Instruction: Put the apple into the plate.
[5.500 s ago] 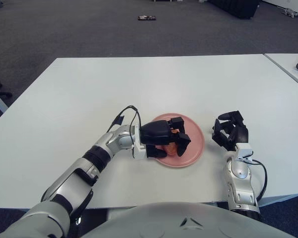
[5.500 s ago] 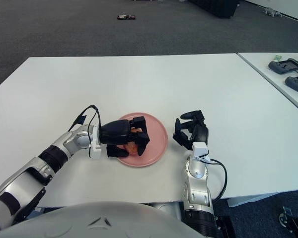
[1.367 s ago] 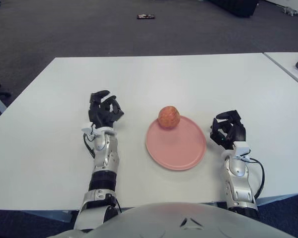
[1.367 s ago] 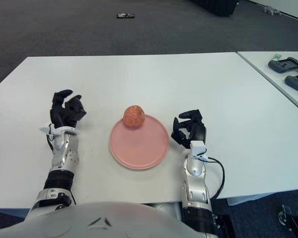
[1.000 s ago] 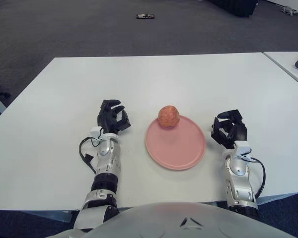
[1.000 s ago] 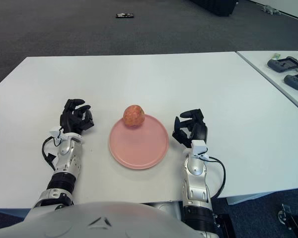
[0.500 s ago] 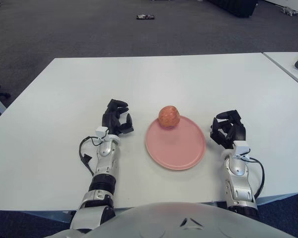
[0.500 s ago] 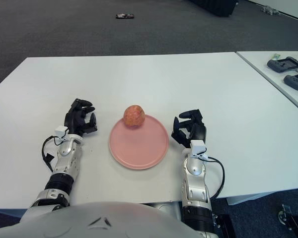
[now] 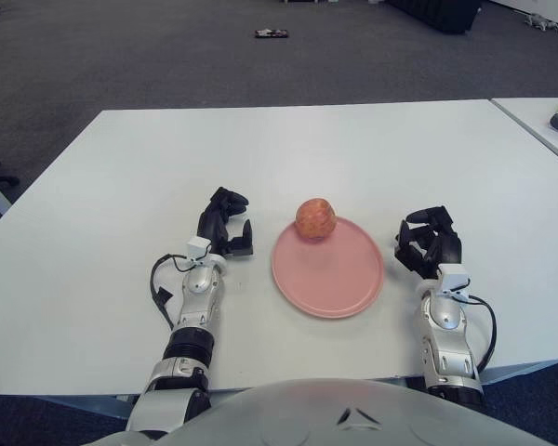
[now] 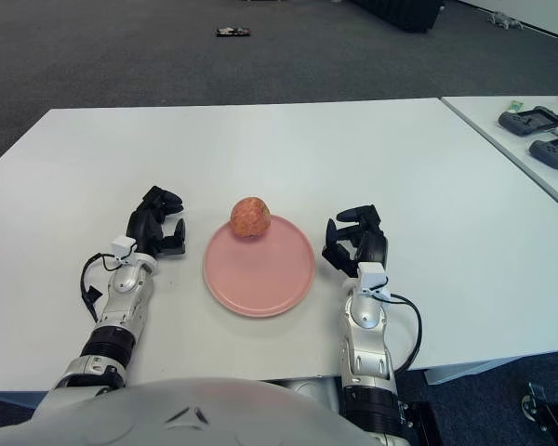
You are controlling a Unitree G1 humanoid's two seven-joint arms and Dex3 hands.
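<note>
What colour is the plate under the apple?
The plate is pink; the left eye view shows it best.

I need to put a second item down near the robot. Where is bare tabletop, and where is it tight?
The table is bare beyond the apple to its far edge, and outside each hand. It is tight between the left hand and the pink plate, and tighter between that plate and the right hand.
</note>
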